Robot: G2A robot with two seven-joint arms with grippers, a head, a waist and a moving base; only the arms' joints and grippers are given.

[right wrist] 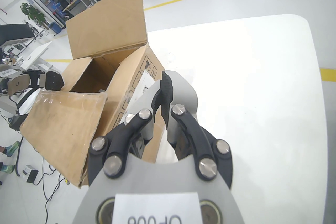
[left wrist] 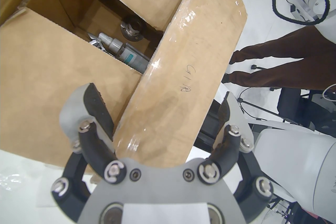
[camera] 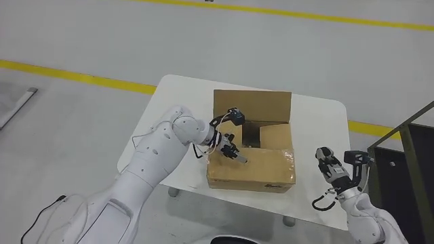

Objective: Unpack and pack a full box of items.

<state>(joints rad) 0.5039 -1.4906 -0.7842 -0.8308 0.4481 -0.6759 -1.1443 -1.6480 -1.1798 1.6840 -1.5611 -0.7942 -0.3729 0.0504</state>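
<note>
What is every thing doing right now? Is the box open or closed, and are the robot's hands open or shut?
Box: open at the top.
Back flap: standing upright.
Front flap: tilted, half closed.
Bottle: lying on its side inside the box.
Round metal part: resting on the box floor.
Left gripper: open, one finger on each side of the front flap.
Right gripper: shut, empty, above the table beside the box.

I see the box (camera: 258,166) at the middle of the table (camera: 319,118); inside it, a bottle (left wrist: 123,51) lies beside a metal flange (left wrist: 132,28).
</note>
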